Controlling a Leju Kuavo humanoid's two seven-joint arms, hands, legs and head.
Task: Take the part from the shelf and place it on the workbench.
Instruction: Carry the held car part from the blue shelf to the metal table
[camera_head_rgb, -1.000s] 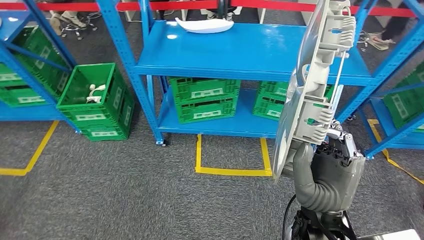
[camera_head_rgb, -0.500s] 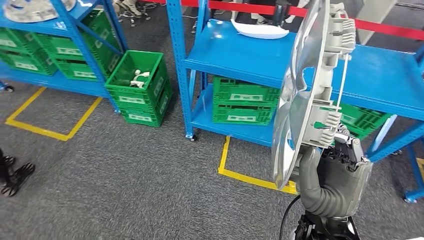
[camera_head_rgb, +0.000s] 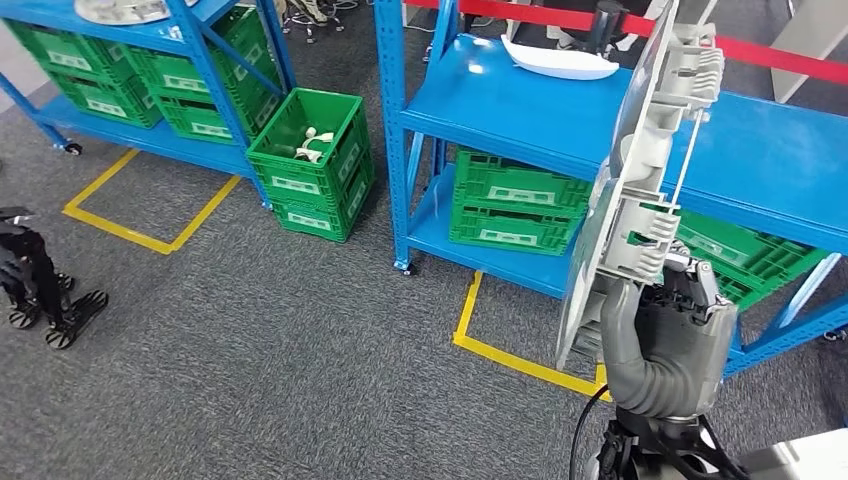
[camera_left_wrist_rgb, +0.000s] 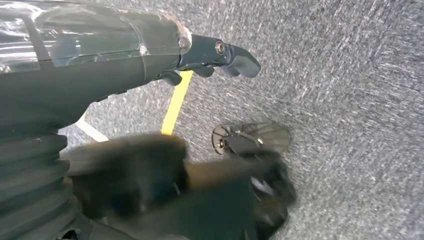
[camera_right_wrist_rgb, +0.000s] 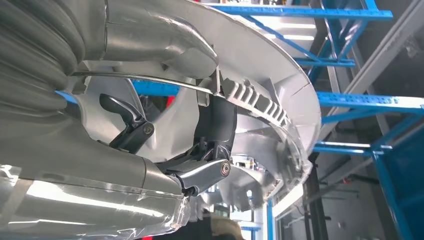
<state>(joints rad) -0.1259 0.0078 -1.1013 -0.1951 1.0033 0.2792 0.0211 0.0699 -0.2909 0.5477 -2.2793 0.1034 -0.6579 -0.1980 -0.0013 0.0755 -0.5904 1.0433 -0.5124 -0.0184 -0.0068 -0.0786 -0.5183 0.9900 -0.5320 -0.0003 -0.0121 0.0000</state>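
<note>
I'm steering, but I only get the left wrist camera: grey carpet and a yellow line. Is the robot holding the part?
Observer: Yes. In the head view the right hand grips a big round silver part, standing upright on its edge.
Operator: Where's the shelf?
Observer: A blue shelf rack stands behind the part, with green crates on its lower level.
Operator: Anything on top?
Observer: A white curved piece lies on the upper level.

Bright, even light overhead – glare on the blue shelf (camera_head_rgb: 500, 100), left wrist view partly motion-blurred
</note>
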